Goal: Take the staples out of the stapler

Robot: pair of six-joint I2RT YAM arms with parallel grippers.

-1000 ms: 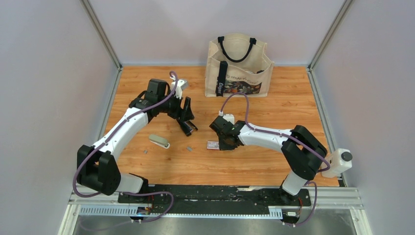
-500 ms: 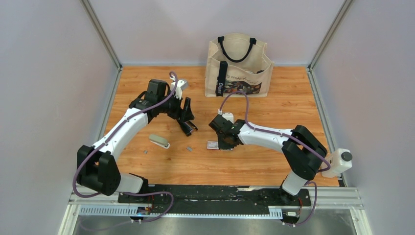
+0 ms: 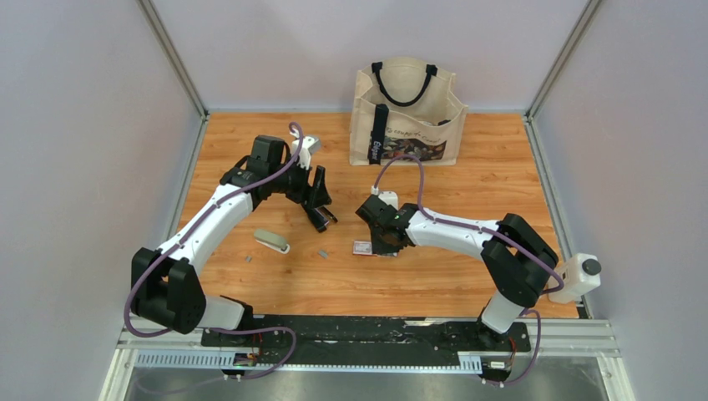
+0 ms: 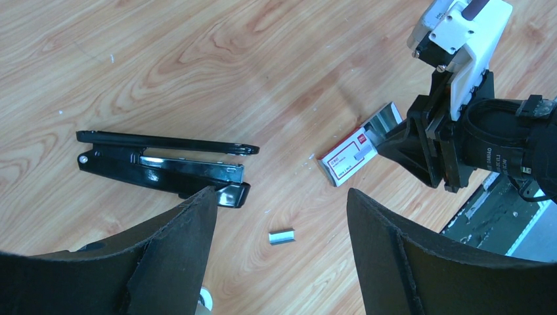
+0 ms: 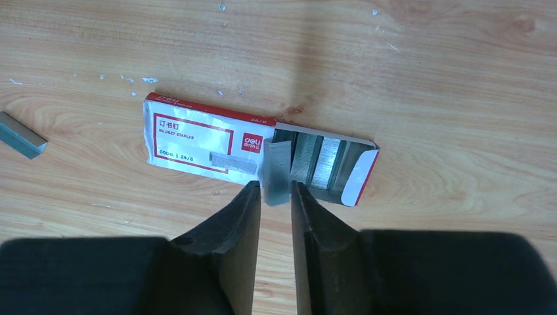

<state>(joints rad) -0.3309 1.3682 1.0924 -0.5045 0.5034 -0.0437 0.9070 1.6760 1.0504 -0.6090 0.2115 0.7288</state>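
Observation:
The black stapler point(image 4: 164, 164) lies opened flat on the wood, just beyond my left gripper point(image 4: 281, 191), which is open and empty above it point(image 3: 321, 209). A short silvery strip of staples point(image 4: 282, 236) lies loose between the left fingers. My right gripper point(image 5: 276, 187) is shut on another staples strip point(image 5: 277, 172), held over the open end of a red and white staple box point(image 5: 197, 138). The box point(image 3: 362, 247) lies at the table's middle, with my right gripper point(image 3: 381, 241) beside it.
A small grey stapler point(image 3: 271, 241) lies left of centre, with a loose staple strip point(image 3: 248, 259) near it. One more strip point(image 5: 23, 134) lies left of the box. A canvas tote bag point(image 3: 407, 113) stands at the back wall.
My right gripper has shifted slightly left and away, over the box. The left arm has not moved.

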